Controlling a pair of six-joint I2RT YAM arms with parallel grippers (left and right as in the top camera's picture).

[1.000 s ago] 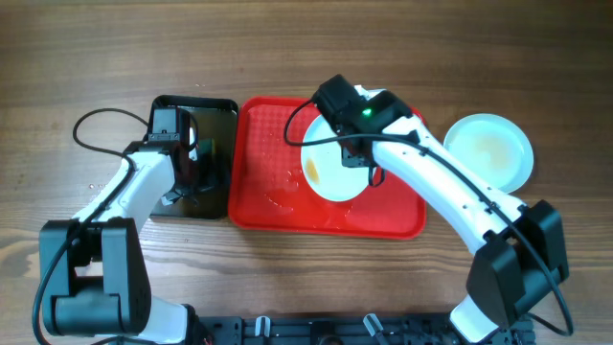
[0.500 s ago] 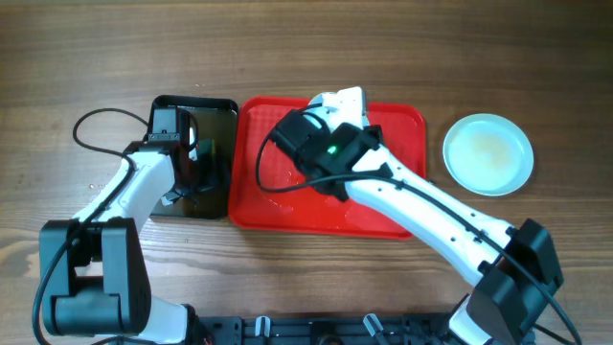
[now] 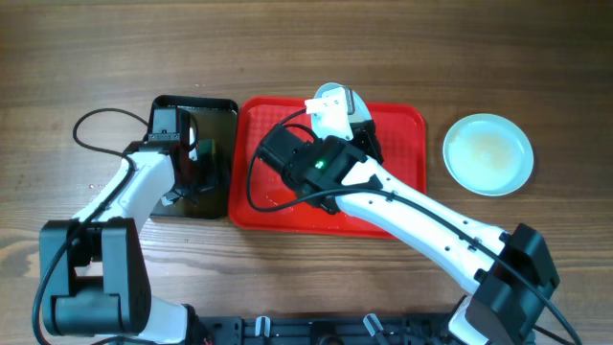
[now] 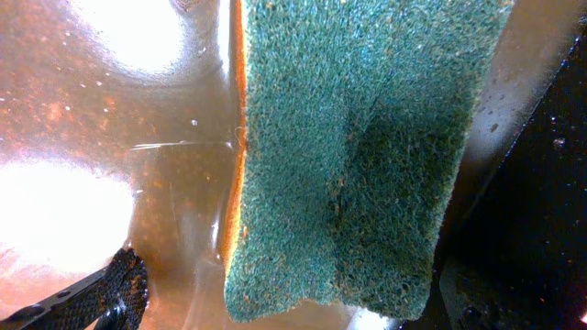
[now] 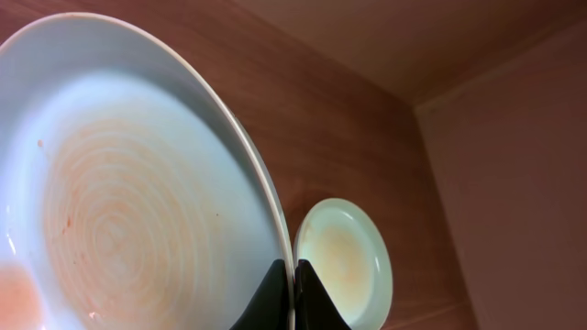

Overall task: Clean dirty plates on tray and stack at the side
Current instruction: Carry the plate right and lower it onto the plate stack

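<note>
Plate [image 5: 119, 211] pinched by right pincer [image 5: 293, 275], tilted above tray [image 3: 402, 129]

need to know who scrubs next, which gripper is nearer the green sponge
Left. The left gripper hangs over the black tray, right at the sponge. The right gripper is apart, above the red tray, shut on a plate rim.

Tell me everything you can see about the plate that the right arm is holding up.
The plate is round, pale mint-white and glossy, like ceramic or hard plastic. Its middle bears faint orange-brown rings of smeared sauce, with a denser orange patch at the lower left. It is raised and steeply tilted above the red tray. Only the right gripper touches it, pinching its rim.
</note>
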